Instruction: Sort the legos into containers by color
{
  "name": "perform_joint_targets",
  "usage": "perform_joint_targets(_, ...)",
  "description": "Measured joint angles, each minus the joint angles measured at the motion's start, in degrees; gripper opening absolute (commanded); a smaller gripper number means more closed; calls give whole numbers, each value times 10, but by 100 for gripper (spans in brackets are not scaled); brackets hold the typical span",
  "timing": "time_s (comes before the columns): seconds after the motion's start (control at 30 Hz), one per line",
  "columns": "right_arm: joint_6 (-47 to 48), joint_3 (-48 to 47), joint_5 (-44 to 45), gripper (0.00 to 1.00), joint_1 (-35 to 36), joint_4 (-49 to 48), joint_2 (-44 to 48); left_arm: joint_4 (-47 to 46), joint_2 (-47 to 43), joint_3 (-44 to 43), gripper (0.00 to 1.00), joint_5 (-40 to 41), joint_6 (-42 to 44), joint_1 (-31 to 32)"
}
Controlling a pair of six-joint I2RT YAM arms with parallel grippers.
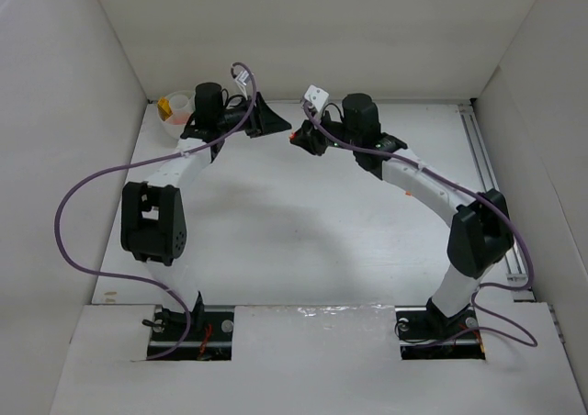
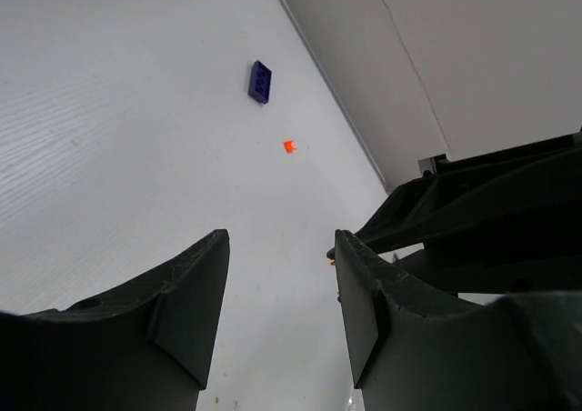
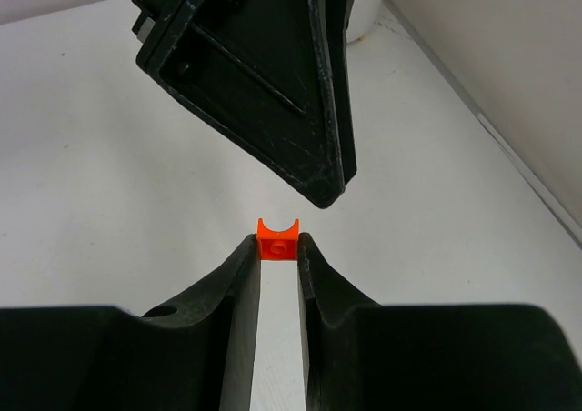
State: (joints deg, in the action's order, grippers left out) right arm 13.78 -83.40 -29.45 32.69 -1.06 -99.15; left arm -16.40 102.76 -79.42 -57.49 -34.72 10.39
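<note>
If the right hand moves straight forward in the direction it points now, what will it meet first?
Probably the black left hand, whose tip hangs just beyond the small orange plastic brick that the right hand pinches. Depth is unclear; it might pass underneath.

Most likely a robotics lab test cell — a bare white tabletop [image 1: 303, 241] boxed in by plain white panels [image 1: 55, 112], the left arm [image 1: 152, 218] and right arm [image 1: 423, 181] bolted at its near edge, purple cables [image 1: 59, 218] looping loose, a metal rail [image 1: 480, 149] along the right side.
</note>
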Motion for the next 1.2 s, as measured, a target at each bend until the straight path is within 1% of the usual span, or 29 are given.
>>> perform_joint_targets(0.2, 8, 12, 12, 5, 0, -3, 0, 65, -13, -2, 46, 21, 66, 1)
perform_joint_targets(0.43, 15, 14, 21, 5, 0, -5, 0, 94, -14, -2, 46, 25, 98, 2)
perform_joint_targets(0.7, 19, 14, 23, 5, 5, -5, -2, 99, -18, -2, 46, 24, 106, 2)
perform_joint_targets(0.9, 27, 17, 26, 5, 11, -7, -15, 84, -25, -2, 47, 20, 98, 1)
perform_joint_targets(1.2, 30, 18, 32, 5, 11, -6, -29, 91, -26, -2, 48, 17, 110, 19)
